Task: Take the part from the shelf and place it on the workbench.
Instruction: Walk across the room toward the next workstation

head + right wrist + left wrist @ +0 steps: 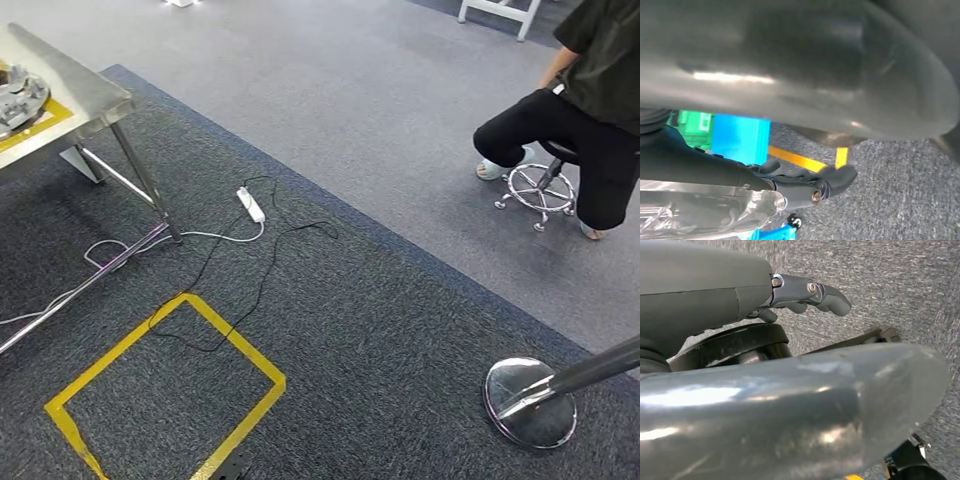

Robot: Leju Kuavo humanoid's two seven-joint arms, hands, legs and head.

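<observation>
Grey round metal part (19,95) lying on silver metal counter (87,98), so maybe placed already. Left hand (806,292) spread, empty. Right hand (806,186): cannot tell.

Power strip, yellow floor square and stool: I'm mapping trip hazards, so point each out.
Power strip (251,205), head view, middle of its white body.
Yellow square (240,344), head view, its tape edge.
Stool (540,189), head view, chrome foot ring.

lab/test bay | taped floor square (170,385) | steel workbench (72,95) (trailing cables (226,260))
</observation>
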